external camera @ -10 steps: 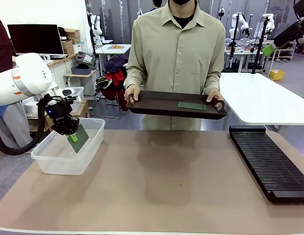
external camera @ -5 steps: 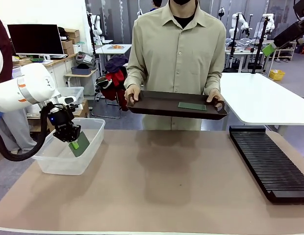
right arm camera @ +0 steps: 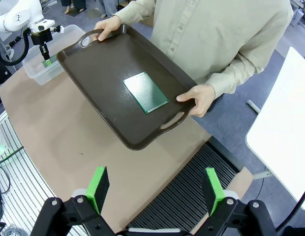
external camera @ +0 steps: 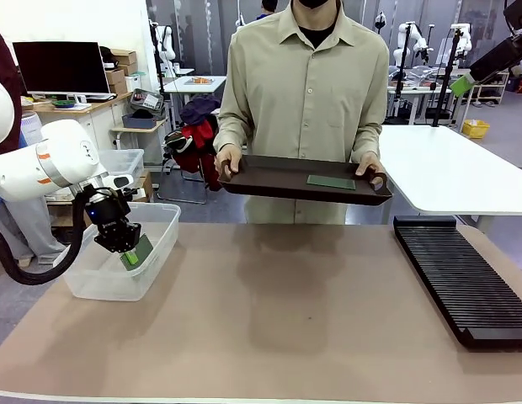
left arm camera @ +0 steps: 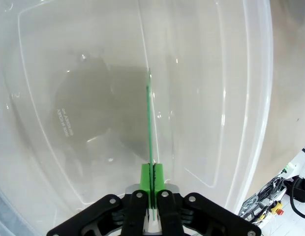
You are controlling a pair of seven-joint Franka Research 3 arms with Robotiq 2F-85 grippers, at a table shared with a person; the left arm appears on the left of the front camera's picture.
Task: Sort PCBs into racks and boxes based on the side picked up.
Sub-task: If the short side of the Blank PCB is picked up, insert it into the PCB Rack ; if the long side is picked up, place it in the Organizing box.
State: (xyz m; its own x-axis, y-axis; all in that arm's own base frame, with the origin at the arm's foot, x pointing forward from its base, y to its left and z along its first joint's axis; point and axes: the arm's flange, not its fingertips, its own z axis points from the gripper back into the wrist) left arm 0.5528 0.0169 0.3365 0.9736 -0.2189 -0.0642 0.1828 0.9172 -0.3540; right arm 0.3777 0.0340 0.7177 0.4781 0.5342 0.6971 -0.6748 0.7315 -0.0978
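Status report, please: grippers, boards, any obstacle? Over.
Left gripper shut on first PCB, inside clear tub. Right gripper open above rack. Second PCB flat on tray, held by person. No obstacle seen.

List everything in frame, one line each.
PCB: 2, green, one in left pincer down in tub, one flat on tray
tub: 1, clear, table's left end
rack: 1, black, table's right side
tray: 1, dark brown, held over far edge
table: 1, tan top
hands: 2, person's, at tray's ends
left pincer: 1, black, green pads, shut on PCB
right pincer: 1, black, green pads, open, empty, above table
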